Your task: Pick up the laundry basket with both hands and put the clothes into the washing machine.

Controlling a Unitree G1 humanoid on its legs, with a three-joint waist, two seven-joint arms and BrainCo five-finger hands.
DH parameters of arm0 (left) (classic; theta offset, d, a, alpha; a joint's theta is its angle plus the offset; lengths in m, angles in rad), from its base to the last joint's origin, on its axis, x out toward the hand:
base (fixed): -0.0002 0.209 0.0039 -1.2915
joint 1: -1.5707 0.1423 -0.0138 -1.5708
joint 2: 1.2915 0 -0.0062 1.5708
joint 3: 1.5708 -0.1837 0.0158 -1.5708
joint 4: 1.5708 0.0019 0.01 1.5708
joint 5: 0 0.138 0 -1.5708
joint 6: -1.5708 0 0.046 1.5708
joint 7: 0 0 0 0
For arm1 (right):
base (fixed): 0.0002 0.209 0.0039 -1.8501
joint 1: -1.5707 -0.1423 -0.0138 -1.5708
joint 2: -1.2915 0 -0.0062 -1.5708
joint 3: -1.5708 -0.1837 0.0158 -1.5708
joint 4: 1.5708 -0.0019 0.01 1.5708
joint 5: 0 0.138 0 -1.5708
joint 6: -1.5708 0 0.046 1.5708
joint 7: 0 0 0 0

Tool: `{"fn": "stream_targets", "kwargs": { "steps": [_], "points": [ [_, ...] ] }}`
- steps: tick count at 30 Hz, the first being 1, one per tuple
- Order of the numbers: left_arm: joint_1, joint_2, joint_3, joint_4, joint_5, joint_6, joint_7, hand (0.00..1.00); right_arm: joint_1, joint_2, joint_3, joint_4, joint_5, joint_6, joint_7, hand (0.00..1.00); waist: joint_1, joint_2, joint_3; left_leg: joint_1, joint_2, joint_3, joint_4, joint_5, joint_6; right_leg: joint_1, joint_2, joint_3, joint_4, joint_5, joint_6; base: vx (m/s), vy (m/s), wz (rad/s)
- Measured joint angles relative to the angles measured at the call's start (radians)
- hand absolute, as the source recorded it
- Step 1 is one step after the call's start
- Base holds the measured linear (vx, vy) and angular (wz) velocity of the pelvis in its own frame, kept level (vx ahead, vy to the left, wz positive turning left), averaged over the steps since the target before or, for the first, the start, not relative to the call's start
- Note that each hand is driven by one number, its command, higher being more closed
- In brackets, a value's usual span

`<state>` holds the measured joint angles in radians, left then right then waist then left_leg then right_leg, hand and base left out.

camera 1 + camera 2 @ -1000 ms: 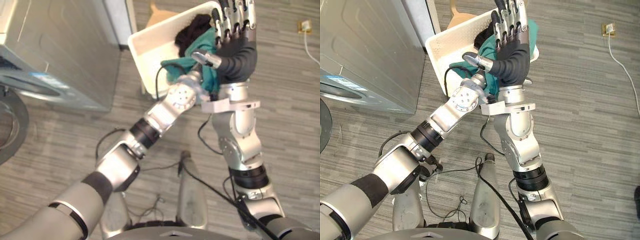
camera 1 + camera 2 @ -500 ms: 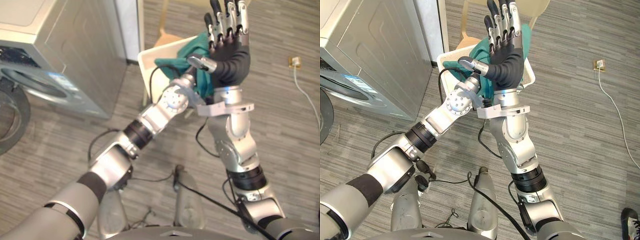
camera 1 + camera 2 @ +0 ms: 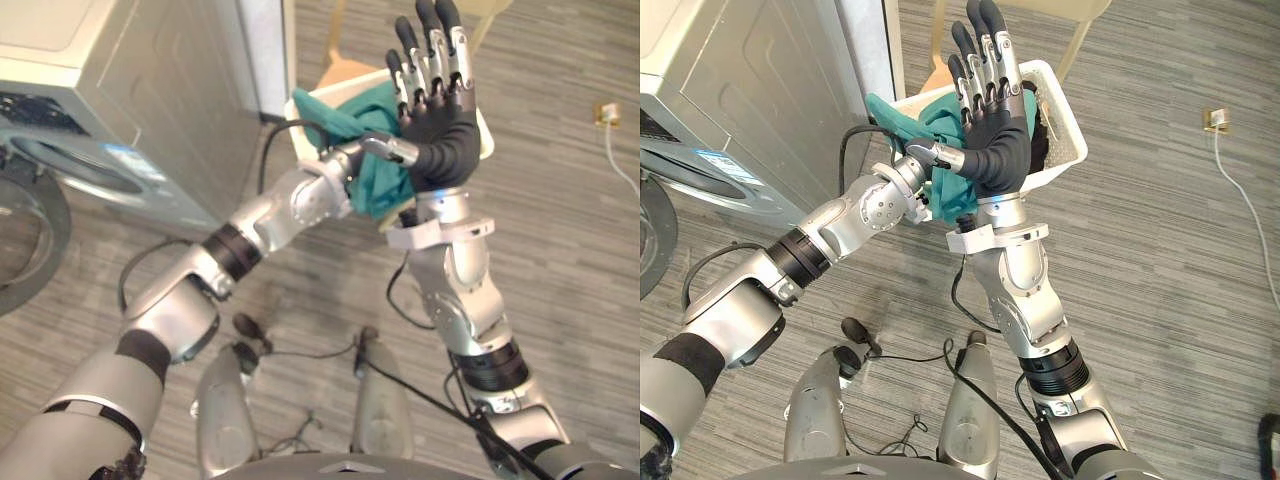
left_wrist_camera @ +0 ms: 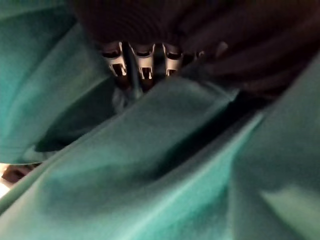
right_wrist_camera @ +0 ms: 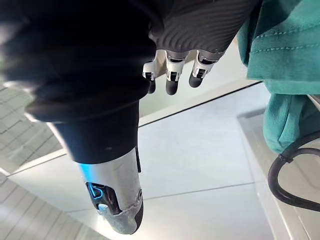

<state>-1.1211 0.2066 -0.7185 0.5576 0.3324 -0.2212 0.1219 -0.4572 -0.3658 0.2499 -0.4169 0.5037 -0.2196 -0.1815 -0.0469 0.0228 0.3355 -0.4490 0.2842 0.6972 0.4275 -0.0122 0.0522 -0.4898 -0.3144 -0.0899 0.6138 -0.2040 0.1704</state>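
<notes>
Right hand (image 3: 995, 150) fingers straight, apart; left hand (image 4: 143, 62) fingers partly hidden in soft, light teal cloth (image 4: 150, 160) — cannot tell if straight or curled. Basket (image 3: 1072, 135) looks stiff — grip its rim.

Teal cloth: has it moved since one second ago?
Yes. The teal cloth has shifted toward the washing machine; it now reaches the basket rim on that side, where bare basket wall showed before.

Grey plank floor (image 3: 1180, 300), a wooden chair (image 3: 342, 70) and a floor socket (image 3: 1213, 120).
</notes>
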Motion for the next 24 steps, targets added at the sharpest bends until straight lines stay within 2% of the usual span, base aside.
{"fn": "stream_targets", "kwargs": {
  "steps": [1,3,5,7,9,12,16,24],
  "points": [
    [0.008,0.003,0.001,0.002,0.004,-0.006,0.0,0.0,0.002,-0.011,-0.001,0.0,0.0,0.0,0.0,0.0,0.003,0.011,-0.007,0.002,-0.007,-0.001,-0.007,0.003,0.001,0.001,-0.005,-0.002,0.0,0.0,0.0,0.01,-0.042,0.08],
    [0.018,0.008,0.004,0.003,0.004,-0.013,0.0,0.0,0.0,-0.033,-0.025,0.0,0.0,0.002,0.002,0.0,0.005,0.014,-0.009,0.014,-0.023,0.0,-0.033,0.017,0.001,0.005,-0.014,-0.003,0.002,0.0,0.0,-0.01,-0.067,0.09],
    [0.031,0.012,0.055,0.021,0.003,-0.008,0.002,0.0,-0.003,-0.072,-0.081,-0.001,-0.002,0.002,0.002,0.0,0.003,0.016,-0.01,0.02,-0.024,-0.003,-0.04,0.022,0.001,0.013,-0.014,-0.008,0.002,0.0,0.001,-0.02,-0.072,0.05],
    [0.083,0.088,0.193,0.074,-0.048,0.052,0.007,0.0,-0.002,-0.161,-0.211,-0.001,-0.002,0.001,-0.003,0.0,-0.019,0.016,-0.01,0.039,-0.025,-0.004,-0.049,0.021,-0.007,0.032,-0.014,-0.011,-0.001,0.001,0.003,-0.03,-0.065,0.01],
    [0.136,0.159,0.267,0.09,-0.114,0.09,0.018,0.0,0.01,-0.229,-0.319,-0.001,-0.001,-0.003,-0.011,0.0,-0.028,0.016,-0.02,0.048,-0.025,-0.002,-0.057,0.022,-0.011,0.04,-0.012,-0.015,-0.007,0.002,0.003,-0.01,-0.059,0.02],
    [0.195,0.205,0.335,0.09,-0.203,0.102,0.028,0.0,0.037,-0.295,-0.434,0.0,-0.002,-0.006,-0.02,0.0,-0.034,0.015,-0.043,0.056,-0.02,0.008,-0.071,0.032,-0.012,0.06,-0.013,-0.039,-0.021,0.002,0.003,0.04,-0.07,0.16],
    [0.212,0.211,0.412,0.061,-0.266,0.102,0.03,0.0,0.084,-0.311,-0.474,0.009,-0.034,-0.005,-0.019,0.0,-0.032,0.009,-0.057,0.072,-0.033,-0.002,-0.105,0.054,-0.011,0.09,-0.016,-0.062,-0.038,0.011,0.004,0.02,-0.055,0.11],
    [0.22,0.261,0.495,-0.002,-0.275,0.099,0.047,0.0,0.144,-0.311,-0.577,0.092,-0.041,0.002,-0.018,0.0,-0.04,0.009,-0.065,0.095,-0.056,-0.007,-0.194,0.107,-0.026,0.105,-0.014,-0.089,-0.062,0.019,-0.004,0.0,-0.051,0.08]
  ]
}}
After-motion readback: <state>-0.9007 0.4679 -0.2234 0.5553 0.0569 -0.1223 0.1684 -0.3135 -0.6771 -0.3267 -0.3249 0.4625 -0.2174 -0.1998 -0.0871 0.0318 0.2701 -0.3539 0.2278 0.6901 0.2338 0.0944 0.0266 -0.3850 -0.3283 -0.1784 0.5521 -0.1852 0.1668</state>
